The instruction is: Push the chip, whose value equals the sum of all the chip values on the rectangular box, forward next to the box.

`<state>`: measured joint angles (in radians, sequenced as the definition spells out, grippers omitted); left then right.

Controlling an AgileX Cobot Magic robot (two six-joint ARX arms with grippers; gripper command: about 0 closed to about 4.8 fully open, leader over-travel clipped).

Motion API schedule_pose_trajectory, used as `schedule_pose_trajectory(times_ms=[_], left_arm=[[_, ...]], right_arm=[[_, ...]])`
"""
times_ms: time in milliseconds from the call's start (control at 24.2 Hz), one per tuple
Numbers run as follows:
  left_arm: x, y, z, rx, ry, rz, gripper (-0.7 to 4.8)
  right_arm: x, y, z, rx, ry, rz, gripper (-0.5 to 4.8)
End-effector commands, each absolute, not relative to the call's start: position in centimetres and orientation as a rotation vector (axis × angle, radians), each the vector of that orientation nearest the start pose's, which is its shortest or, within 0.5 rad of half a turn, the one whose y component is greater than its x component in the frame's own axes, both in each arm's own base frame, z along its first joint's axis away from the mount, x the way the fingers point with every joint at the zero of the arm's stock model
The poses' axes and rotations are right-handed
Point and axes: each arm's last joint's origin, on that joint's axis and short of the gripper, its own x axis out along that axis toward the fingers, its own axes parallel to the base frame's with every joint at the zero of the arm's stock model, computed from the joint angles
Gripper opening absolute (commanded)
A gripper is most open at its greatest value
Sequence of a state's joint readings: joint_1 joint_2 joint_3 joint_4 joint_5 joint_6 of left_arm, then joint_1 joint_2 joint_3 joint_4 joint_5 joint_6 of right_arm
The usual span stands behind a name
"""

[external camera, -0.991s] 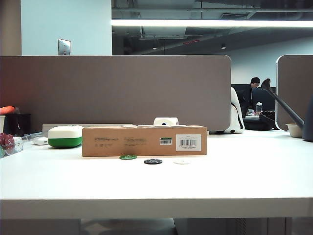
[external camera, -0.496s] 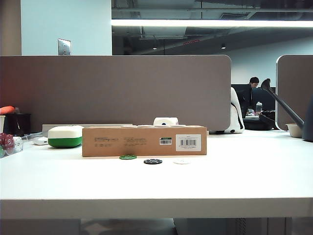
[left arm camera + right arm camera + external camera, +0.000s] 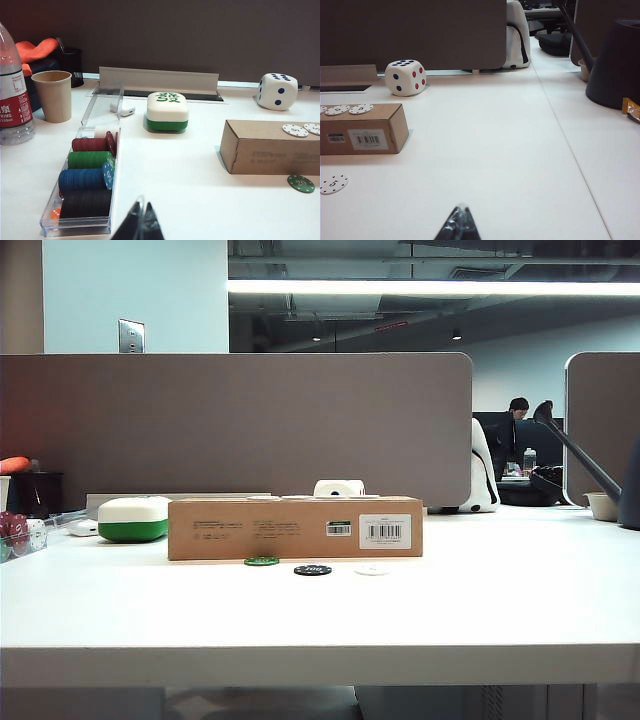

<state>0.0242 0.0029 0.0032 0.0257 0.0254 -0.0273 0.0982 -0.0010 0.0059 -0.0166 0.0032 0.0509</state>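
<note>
We find the green chip [image 3: 300, 183] marked 20 lying flat on the table [image 3: 320, 610], just in front of the rectangular box [image 3: 272, 146] and close to its front face, near the box's left part in the exterior view. On top of the box lie small white chips [image 3: 349, 108]; how many there are in all we cannot quite make out. A black chip [image 3: 313, 569] and a white chip [image 3: 333, 184] rest further along the same front side.

The left end effector [image 3: 140, 227] shows only its dark fingertips, drawn nearly together and holding nothing. The right end effector [image 3: 457, 226] looks the same, tips close and empty. Neither appears in the exterior view.

The box's long axis runs across the table. From the left end effector the green chip lies ahead and toward the table's middle; we judge the left arm nearer, since the right wrist view does not show this chip.
</note>
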Motion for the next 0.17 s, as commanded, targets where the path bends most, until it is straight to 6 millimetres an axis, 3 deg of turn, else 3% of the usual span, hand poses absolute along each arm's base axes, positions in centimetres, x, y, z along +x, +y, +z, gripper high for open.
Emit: schedule_pose_trajectory(times_ms=[41,165], left_arm=[[9.73,0.15,16.95,-0.026,-0.042,-0.003,-0.05],[9.73,0.15,16.95,-0.026,-0.042,-0.003,-0.05]], right_arm=[[9.70,0.94,16.38,0.048,0.003,0.097,-0.04],[9.70,0.94,16.37,0.048,0.003,0.096,-0.04]])
